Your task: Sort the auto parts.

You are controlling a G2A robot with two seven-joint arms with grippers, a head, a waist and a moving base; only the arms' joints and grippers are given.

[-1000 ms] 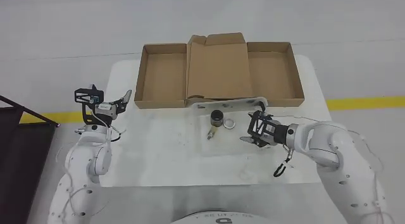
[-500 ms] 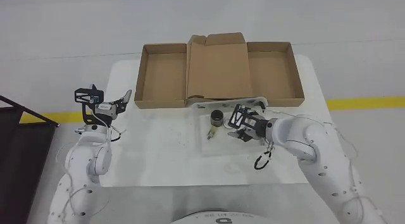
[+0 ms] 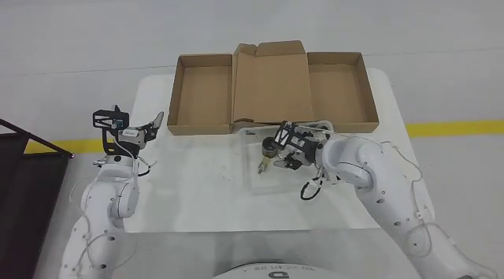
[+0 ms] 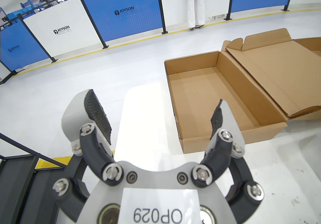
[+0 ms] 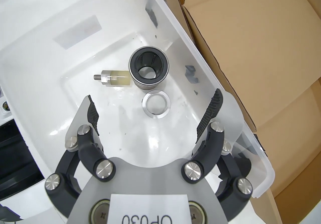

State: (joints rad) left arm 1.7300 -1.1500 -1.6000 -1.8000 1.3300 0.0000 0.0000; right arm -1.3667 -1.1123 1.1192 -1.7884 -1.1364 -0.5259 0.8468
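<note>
A clear plastic bin [image 5: 175, 21] sits in front of the cardboard box and holds three parts. These are a black cylindrical bushing [image 5: 149, 69] standing on end, a flat metal ring [image 5: 156, 104] beside it, and a small threaded stud with a pale body [image 5: 114, 78]. My right gripper [image 5: 153, 96] hangs open over the bin, just above the ring, with nothing between its fingers. In the top view the right gripper [image 3: 287, 149] sits next to the bushing [image 3: 270, 147] and the stud [image 3: 262, 167]. My left gripper [image 3: 132, 125] is open and empty at the table's left edge.
An open cardboard box [image 3: 272, 82] lies along the table's far side, with an empty left compartment [image 4: 210, 99], a middle flap and a right compartment [image 3: 339, 90]. A black rack [image 3: 24, 192] stands beside the table's left side. A yellow line [image 3: 457, 128] runs across the floor.
The right gripper has moved left and slightly toward the box, from the bin's right side to over the parts. The left arm has not moved.
</note>
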